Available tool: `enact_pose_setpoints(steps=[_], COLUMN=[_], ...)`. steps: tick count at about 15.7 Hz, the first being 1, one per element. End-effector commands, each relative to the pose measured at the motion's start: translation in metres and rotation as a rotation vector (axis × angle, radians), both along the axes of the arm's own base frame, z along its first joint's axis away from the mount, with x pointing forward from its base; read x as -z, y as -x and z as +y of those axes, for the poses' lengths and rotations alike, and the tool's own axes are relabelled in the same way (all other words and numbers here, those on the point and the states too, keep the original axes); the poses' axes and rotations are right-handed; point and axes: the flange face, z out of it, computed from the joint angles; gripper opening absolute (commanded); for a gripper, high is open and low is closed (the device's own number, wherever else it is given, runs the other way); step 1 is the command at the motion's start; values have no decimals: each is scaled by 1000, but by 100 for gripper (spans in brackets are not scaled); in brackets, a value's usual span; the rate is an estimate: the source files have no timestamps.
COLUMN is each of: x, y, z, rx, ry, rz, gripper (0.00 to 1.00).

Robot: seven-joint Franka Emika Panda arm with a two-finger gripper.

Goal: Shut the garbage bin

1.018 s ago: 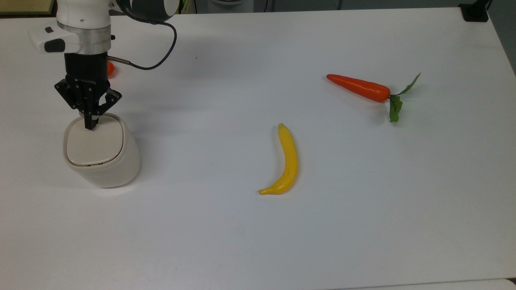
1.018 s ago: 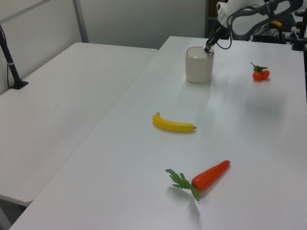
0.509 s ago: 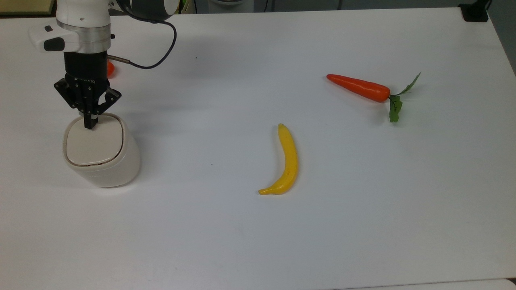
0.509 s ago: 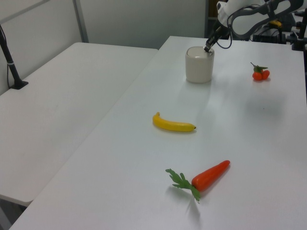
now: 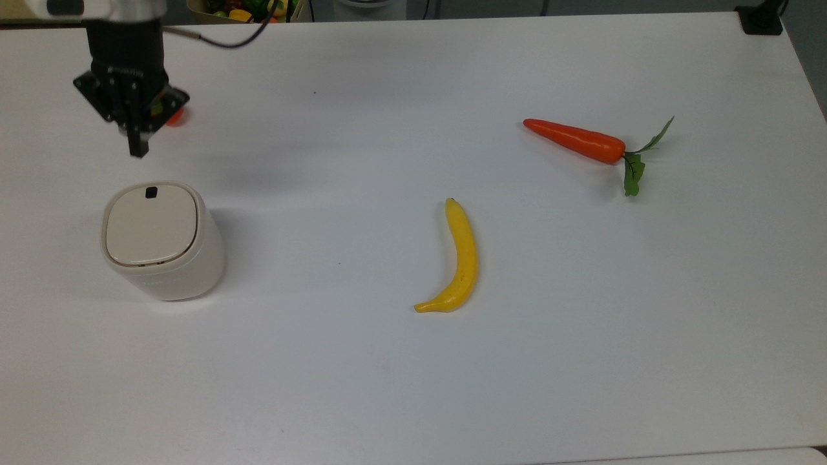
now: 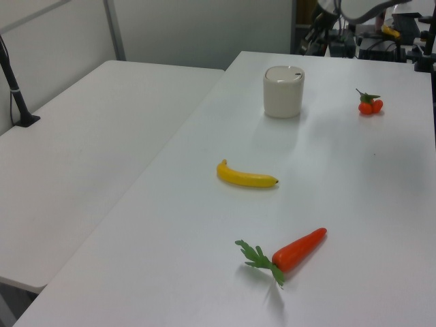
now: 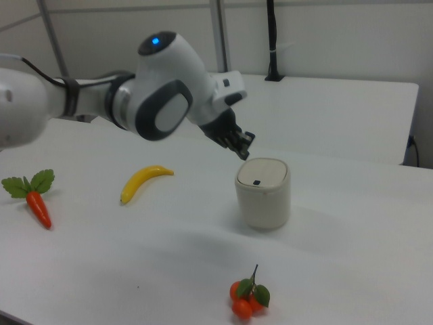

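The cream garbage bin (image 5: pixel 161 242) (image 6: pixel 283 92) (image 7: pixel 264 193) stands on the white table at the top view's left. Its flat lid lies down level with the rim, and the small black button (image 5: pixel 151 192) shows near the lid's far edge. My gripper (image 5: pixel 137 150) (image 7: pixel 245 149) hangs in the air above and beyond the bin, apart from it. Its fingers are shut together with nothing between them.
A yellow banana (image 5: pixel 457 258) lies mid-table. An orange carrot (image 5: pixel 575 140) with green leaves lies at the top view's right. Small orange fruits (image 7: pixel 247 298) (image 6: pixel 370 105) lie near the bin, partly behind my gripper in the top view.
My gripper has lifted off the bin's lid and drawn back and up. The button it was covering now shows. The lid stays down.
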Motion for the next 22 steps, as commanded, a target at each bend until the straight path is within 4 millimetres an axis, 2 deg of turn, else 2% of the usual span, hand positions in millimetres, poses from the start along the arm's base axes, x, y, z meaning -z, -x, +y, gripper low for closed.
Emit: enact_pose_setpoints(steps=[1, 6, 12, 14, 17, 19, 21, 22], x=[-31, -73, -113, -118, -118, -122, -125, -124], y=[20, 40, 52, 53, 57, 65, 74, 75], z=[22, 51, 91, 106, 143, 163, 178, 185], rx=[-27, -56, -100, -94, -94, -123, -150, -159], ry=[-28, -108, -209, -228, -248, -246, -243, -242], rz=[58, 134, 243, 262, 305, 339, 374, 382], gripper=[0, 0, 0, 0, 4, 18, 57, 86])
